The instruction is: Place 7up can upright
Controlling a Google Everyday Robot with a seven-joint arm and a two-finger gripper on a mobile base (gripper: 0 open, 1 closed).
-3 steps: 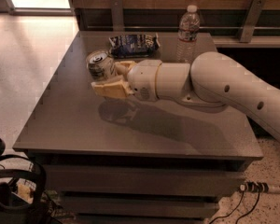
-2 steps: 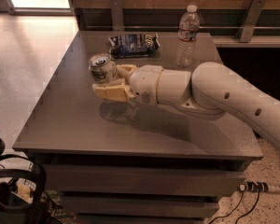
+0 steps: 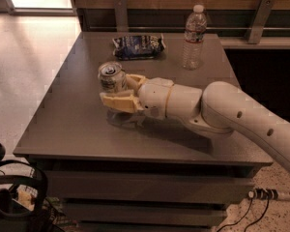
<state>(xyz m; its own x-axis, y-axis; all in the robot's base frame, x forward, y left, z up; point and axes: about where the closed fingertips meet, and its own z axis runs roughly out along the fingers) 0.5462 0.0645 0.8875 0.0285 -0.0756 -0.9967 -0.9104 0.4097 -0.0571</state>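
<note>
The 7up can (image 3: 111, 76) is a silvery can with its silver top facing up, standing upright between my gripper's fingers. My gripper (image 3: 118, 90) is shut on the can's lower side, with one tan finger (image 3: 117, 102) in front of it and the other behind. The can is over the left middle of the grey table (image 3: 77, 129), with a shadow just below it. I cannot tell whether its base touches the table. My white arm (image 3: 222, 110) reaches in from the right.
A dark blue crinkled snack bag (image 3: 137, 46) lies at the back of the table. A clear plastic water bottle (image 3: 194, 36) stands upright at the back right. A wooden wall with a rail runs behind the table. Dark gear sits on the floor at lower left.
My gripper and the can have moved slightly to the right and nearer to the table's front. The bag and bottle have not moved.
</note>
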